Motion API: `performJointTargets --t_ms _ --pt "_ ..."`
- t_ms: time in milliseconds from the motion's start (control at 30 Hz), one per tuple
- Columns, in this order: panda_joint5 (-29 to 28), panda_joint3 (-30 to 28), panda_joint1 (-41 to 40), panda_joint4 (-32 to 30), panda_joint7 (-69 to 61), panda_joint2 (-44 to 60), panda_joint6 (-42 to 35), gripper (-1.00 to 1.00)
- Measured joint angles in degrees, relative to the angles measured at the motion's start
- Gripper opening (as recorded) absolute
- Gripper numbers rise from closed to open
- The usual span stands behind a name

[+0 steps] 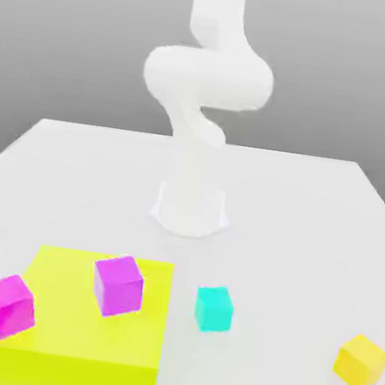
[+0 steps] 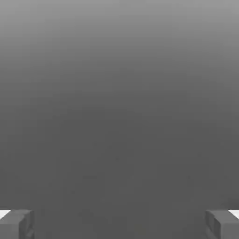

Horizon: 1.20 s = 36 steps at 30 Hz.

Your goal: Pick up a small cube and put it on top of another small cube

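A small yellow-orange cube (image 1: 362, 362) rests on the white table at the exterior view's right, near the front. A small cyan cube (image 1: 213, 308) sits near the front middle, apart from it. The white arm (image 1: 208, 77) rises from its base at the table's centre and curls upward out of frame. In the hand view my gripper (image 2: 119, 224) is open: two grey fingertips (image 2: 16, 224) stand far apart with nothing between them, against a plain grey backdrop.
A large flat lime-yellow block (image 1: 83, 323) lies at the front on the exterior view's left. Two magenta cubes sit on it, one (image 1: 117, 285) near its back and one (image 1: 7, 306) at its left edge. The arm's base (image 1: 191, 206) stands mid-table.
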Motion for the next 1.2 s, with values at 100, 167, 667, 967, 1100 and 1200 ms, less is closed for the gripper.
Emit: performJointTargets --t_ms 100,167,667,967,1100,1200 --pt "-1.2 2.8 0.8 -0.9 0.5 6.5 2.4 0.00" --pt "-2.1 4.6 1.4 -1.4 0.8 10.7 3.9 0.00" --pt "-10.1 15.6 9.4 -5.5 4.7 41.9 15.1 0.00" --pt "-15.1 15.9 15.9 -6.5 7.4 60.4 23.7 0.00" --pt "-18.9 12.3 18.9 -5.3 10.2 66.1 27.9 -1.00" --pt "-18.9 12.3 18.9 -5.3 10.3 66.1 27.9 -1.00"
